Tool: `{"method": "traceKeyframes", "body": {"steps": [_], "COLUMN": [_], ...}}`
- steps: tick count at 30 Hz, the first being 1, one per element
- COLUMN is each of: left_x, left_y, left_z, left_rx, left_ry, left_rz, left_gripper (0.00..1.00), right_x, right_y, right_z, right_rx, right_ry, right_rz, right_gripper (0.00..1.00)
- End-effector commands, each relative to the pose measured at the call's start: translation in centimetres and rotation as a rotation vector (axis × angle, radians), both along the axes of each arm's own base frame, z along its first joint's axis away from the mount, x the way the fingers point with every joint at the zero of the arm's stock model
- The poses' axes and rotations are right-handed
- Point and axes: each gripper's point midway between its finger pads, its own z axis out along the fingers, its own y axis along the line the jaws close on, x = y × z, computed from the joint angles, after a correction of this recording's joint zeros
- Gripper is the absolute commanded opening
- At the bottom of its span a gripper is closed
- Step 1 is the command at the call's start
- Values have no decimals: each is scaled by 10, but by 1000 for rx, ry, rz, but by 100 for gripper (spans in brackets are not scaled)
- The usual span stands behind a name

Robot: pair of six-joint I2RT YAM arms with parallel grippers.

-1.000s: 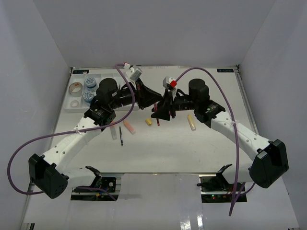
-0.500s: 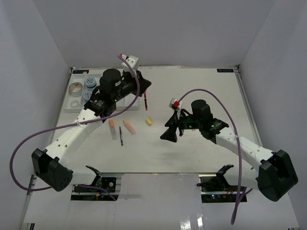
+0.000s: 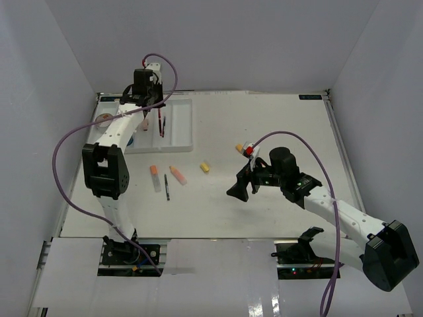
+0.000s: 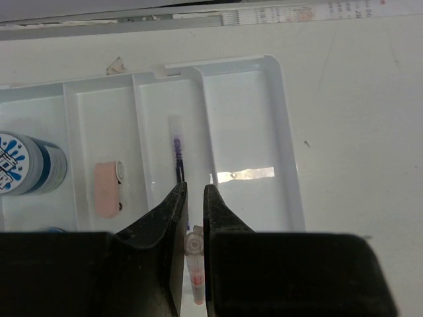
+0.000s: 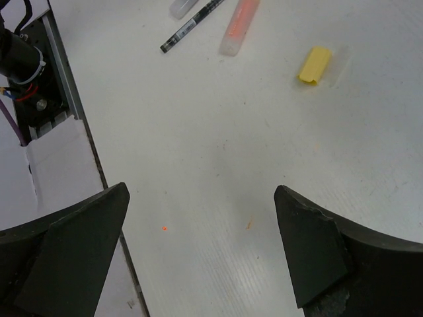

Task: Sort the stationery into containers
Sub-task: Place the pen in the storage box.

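Left wrist view: the left gripper (image 4: 193, 198) pinches a thin red pen (image 4: 196, 277) above the white plastic compartment tray (image 4: 244, 119); the right gripper (image 5: 200, 205) stands wide apart, holding nothing.

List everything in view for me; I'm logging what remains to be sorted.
tray: one, white, far left of table
tubs: two showing, blue-white, tray's left compartment
tape roll: one, pale, tray's left end
pink eraser: one, pink, beside tub
purple pen: one, dark, tray's middle compartment
orange markers: two, orange, table before tray
black pen: one, black, between markers
yellow eraser: one, yellow, mid-table
yellow piece: one, yellow, farther right
red pen: one, red, in left gripper
left gripper: one, black, shut on red pen, above tray
right gripper: one, black, open, empty, above table
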Motion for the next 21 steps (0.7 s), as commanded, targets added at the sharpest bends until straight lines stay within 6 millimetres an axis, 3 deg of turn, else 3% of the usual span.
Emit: {"method": "traceKeyframes", "body": {"steps": [1,2,3,9,10,13,14,18,21], "left_x": [14,22,29,54,56,61,62,64,63], "left_y": [6,7,7,11,11,14,15,16,13], "left_z": [8,11,-6,-37,-51,-66,-67,-66,-53], "left_rx": [-1,0,6,9,13,12,8,-6,-31], "left_ry": [3,-9,22,74,98,122,125,123,102], "left_rz": [-4,1,2,17,19,39,45,56,53], "left_gripper": [0,0,0,0,1,25,37,58,71], "right_x": [1,-1,-2,-1,-1,0,1,2,4], "right_y": [-1,-1,-1,-4,-3,-3,-3,-5,-6], "right_z": [4,3,1,-7,-7,-9,-9,-7,-3], "right_rx": [15,15,12,-4,-5,-13,-13,-20,-18], "right_ry": [-16,-11,-10,2,4,11,14,7,-4], "right_rz": [-4,-1,0,-12,-14,-15,-17,-30,-42], "right_gripper": [97,97,97,97,97,97,97,97,97]}}
